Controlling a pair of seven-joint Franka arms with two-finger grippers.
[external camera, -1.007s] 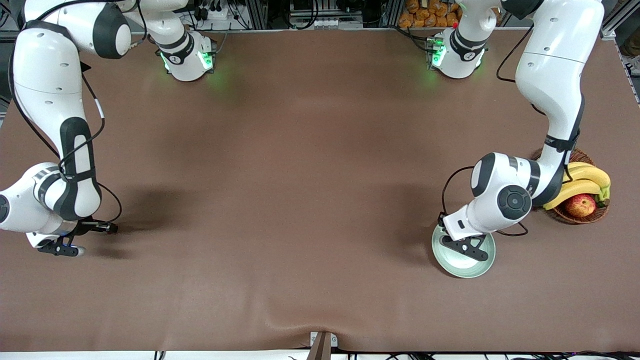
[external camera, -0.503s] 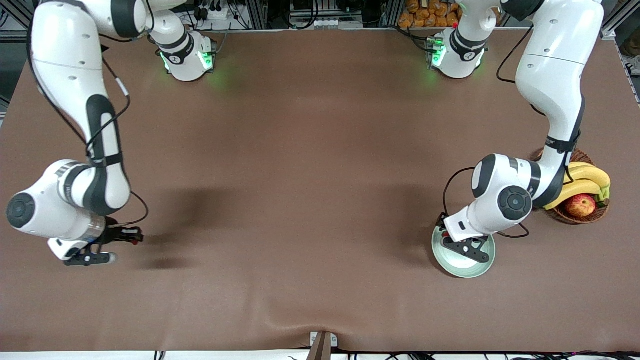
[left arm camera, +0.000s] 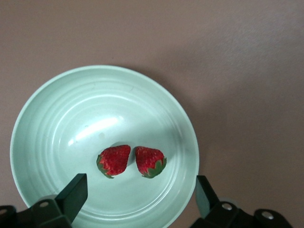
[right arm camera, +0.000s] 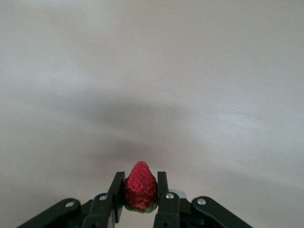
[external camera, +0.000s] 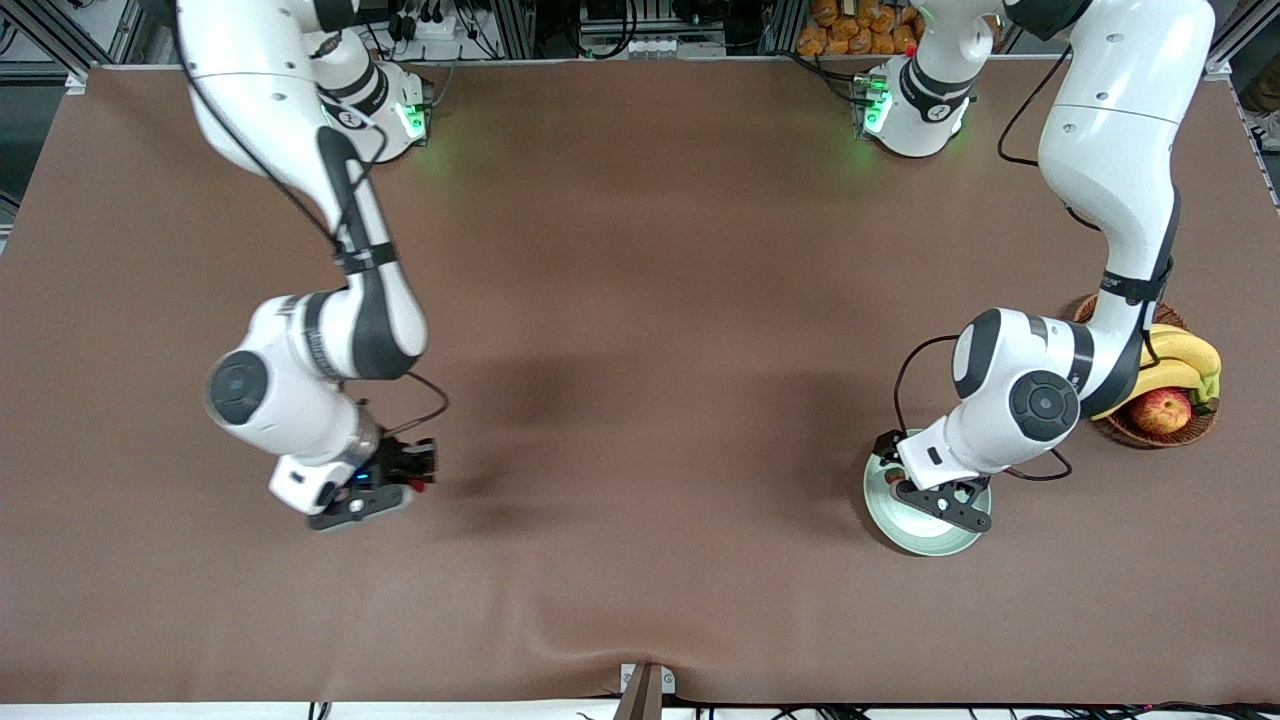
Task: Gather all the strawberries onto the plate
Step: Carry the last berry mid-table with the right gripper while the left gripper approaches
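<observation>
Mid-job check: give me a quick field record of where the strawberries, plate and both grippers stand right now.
plate: toward the left arm's end of the table, beside the basket
strawberries in plate: two, lying side by side
third strawberry: clamped in the right gripper
right gripper position: over bare table toward the right arm's end
left gripper: open, over the plate, holding nothing
basket contents: bananas, apple

Even, bright overhead light fills the front view; soft dark shadows spread on the brown table (external camera: pixel 640 300) beneath both arms, and green glow pools by the bases. A white glare streak crosses the plate (left arm camera: pixel 28 142) in the left wrist view. The right wrist view's background is smeared, only the held strawberry (right arm camera: pixel 140 186) sharp
</observation>
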